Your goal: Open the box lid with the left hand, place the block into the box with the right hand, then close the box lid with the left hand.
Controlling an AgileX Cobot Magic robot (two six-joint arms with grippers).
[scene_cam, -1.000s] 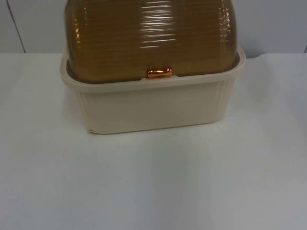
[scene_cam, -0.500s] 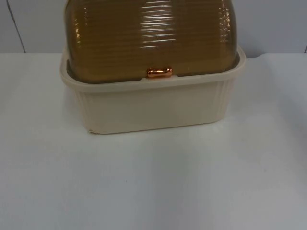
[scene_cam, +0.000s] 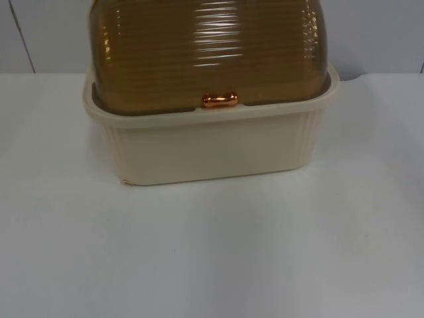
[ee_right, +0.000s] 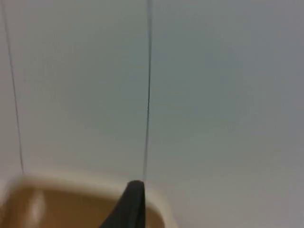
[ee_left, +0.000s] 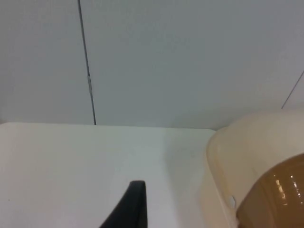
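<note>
A cream ribbed plastic box (scene_cam: 212, 146) stands on the white table top (scene_cam: 212, 252), close to the grey partition wall (scene_cam: 377, 33). Its translucent amber ribbed domed lid (scene_cam: 209, 50) sits down inside the box rim, in the closed position. A shiny copper-coloured handle (scene_cam: 219, 100) is fixed at the middle of the lid's front edge, just above the rim.

The left gripper (ee_left: 133, 209) shows as one black fingertip above the table top, beside the box. The rounded cream corner of the box (ee_left: 237, 152) and part of the amber lid (ee_left: 275, 194) lie to one side of this fingertip, apart from it. The fingertip touches nothing. It grips nothing, but it cannot be told whether this gripper is spread or closed.

The right gripper (ee_right: 128, 204) shows as one black fingertip in front of the cream rim (ee_right: 85, 183) and the amber lid (ee_right: 57, 209), with the grey partition wall (ee_right: 213, 95) behind. The fingertip does not touch the box, but the state of this gripper cannot be told, nor whether it holds anything.
</note>
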